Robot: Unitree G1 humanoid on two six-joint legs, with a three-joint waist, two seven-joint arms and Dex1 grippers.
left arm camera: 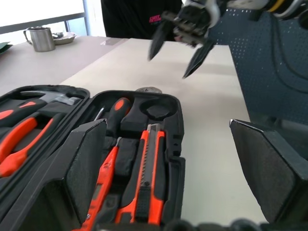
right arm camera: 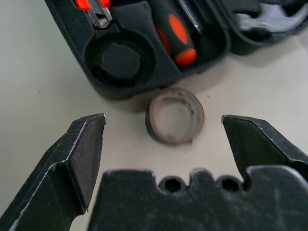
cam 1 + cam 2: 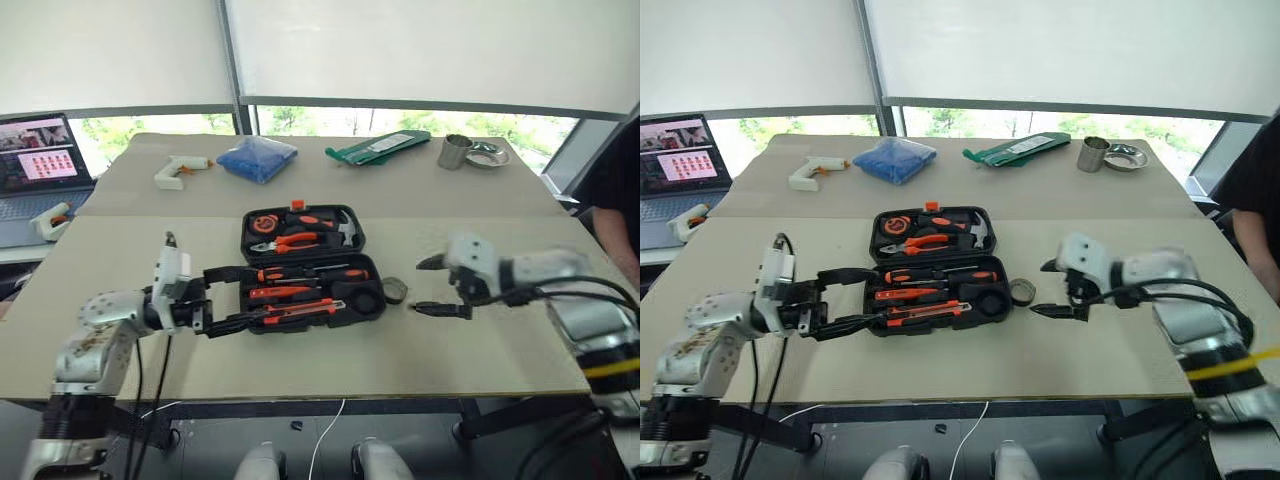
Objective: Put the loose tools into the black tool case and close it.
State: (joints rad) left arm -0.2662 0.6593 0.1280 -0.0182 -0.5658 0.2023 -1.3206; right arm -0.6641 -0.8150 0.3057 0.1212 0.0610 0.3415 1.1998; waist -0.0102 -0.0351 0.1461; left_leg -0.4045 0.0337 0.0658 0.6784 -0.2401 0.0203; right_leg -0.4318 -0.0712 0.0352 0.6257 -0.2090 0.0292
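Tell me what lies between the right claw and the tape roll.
Nothing: bare table separates the open right claw from the tape roll, seen in the right wrist view.

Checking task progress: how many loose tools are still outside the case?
1: the tape roll lies on the table just beside the open black tool case, by its empty round slot. Others may be hidden behind the left hand.

Rectangular black plastic tool case [image 3: 304,270], orange latch; orange-and-black hand tools [image 3: 290,292] inside. Dark grey tape roll [image 2: 175,115], pale inner face. Beige tabletop [image 3: 330,355]. Blue bag [image 3: 257,158], white glue gun [image 3: 178,170], green pouch [image 3: 377,148].
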